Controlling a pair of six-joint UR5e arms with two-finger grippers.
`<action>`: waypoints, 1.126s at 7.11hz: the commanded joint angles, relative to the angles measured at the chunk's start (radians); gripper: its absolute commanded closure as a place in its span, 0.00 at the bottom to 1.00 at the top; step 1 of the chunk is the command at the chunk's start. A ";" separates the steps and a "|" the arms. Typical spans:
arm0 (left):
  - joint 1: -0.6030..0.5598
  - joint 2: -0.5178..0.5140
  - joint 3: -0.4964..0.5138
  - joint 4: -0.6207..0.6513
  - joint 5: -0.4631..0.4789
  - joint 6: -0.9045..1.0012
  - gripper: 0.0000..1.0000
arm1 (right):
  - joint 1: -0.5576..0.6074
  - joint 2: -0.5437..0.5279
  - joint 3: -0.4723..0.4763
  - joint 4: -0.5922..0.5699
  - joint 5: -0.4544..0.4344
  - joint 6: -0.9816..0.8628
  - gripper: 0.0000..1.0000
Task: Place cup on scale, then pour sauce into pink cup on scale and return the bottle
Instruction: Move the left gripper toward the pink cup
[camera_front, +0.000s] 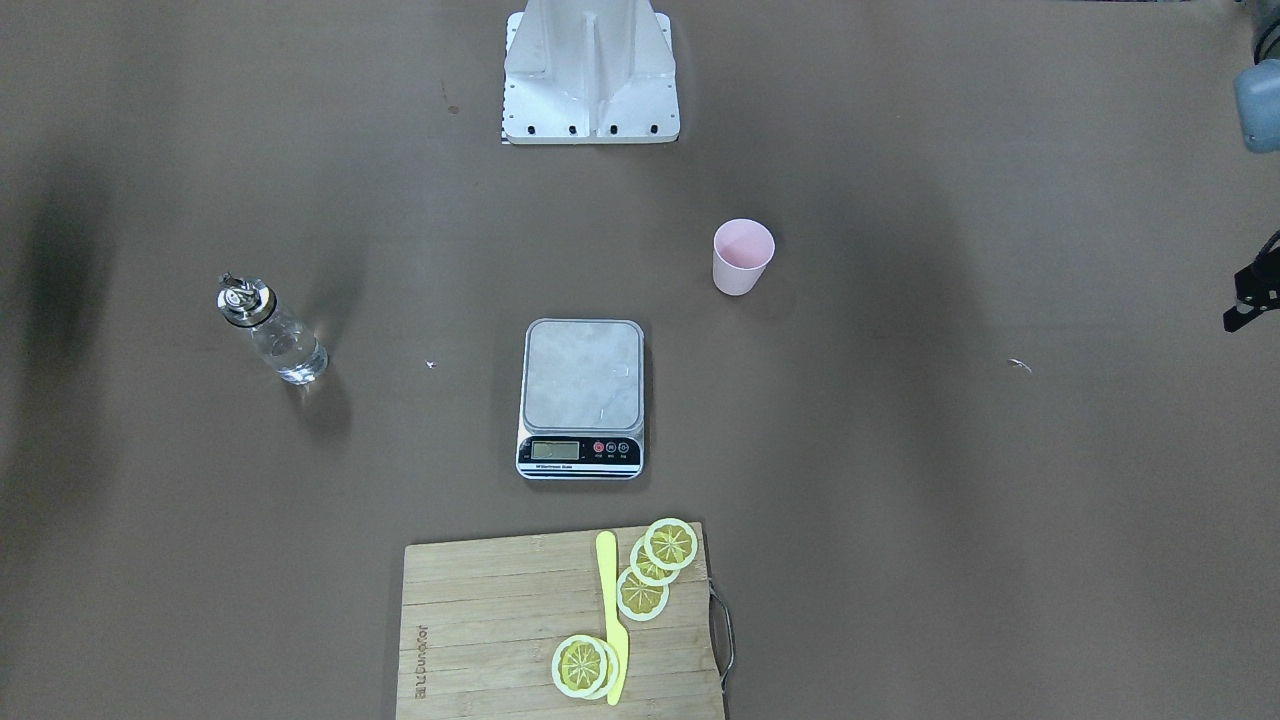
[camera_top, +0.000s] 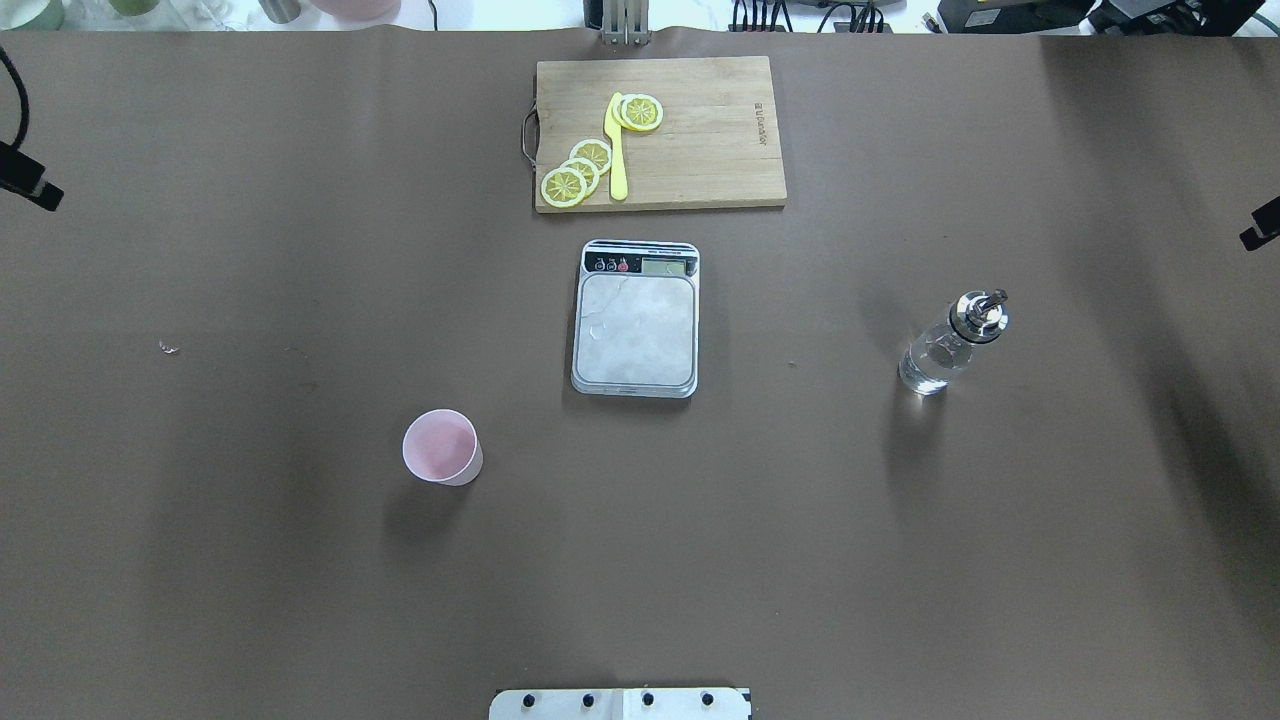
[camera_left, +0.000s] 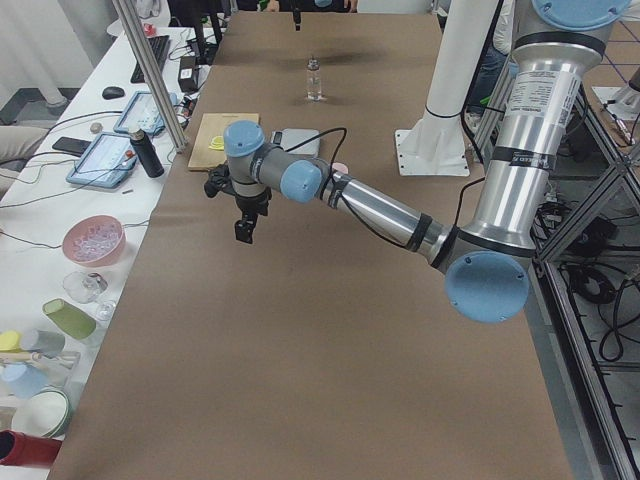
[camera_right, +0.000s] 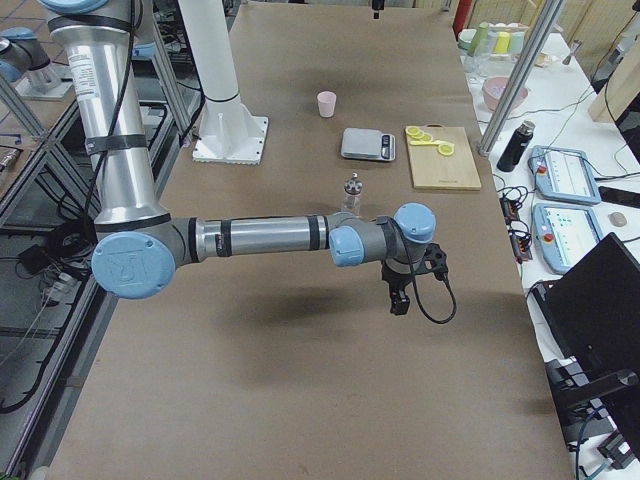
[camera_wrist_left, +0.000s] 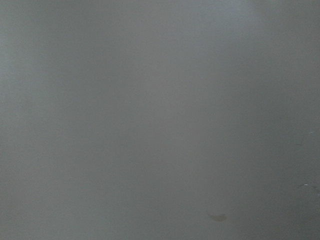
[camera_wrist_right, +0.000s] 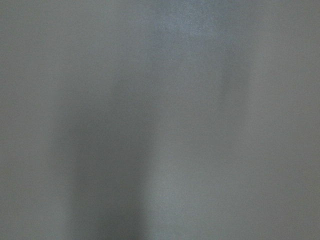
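Note:
The pale pink cup (camera_top: 441, 448) stands upright and empty on the brown table, on my left and nearer my base than the scale (camera_top: 636, 330). The scale's silver platform is bare. The glass bottle (camera_top: 950, 343) with clear sauce and a metal pourer stands upright on my right. My left gripper (camera_left: 244, 232) hangs over the table's far left, well away from the cup (camera_front: 742, 258). My right gripper (camera_right: 398, 303) hangs over the far right, beyond the bottle (camera_right: 352, 193). Only finger ends show at the overhead edges, so I cannot tell how the jaws stand. Both wrist views show only blurred table.
A wooden cutting board (camera_top: 700, 130) with lemon slices (camera_top: 580, 170) and a yellow knife (camera_top: 616, 150) lies just beyond the scale. The white robot base (camera_front: 590, 70) stands at the near middle edge. Operators' benches with bowls and tablets line the far side.

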 joint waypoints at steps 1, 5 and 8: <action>0.153 0.005 -0.112 -0.002 0.008 -0.269 0.01 | 0.009 -0.001 0.013 0.004 -0.002 -0.001 0.00; 0.457 -0.042 -0.228 -0.010 0.165 -0.671 0.01 | 0.009 0.008 0.059 0.004 -0.006 0.011 0.00; 0.557 -0.081 -0.226 -0.008 0.243 -0.779 0.01 | 0.009 -0.072 0.183 0.167 -0.063 0.013 0.00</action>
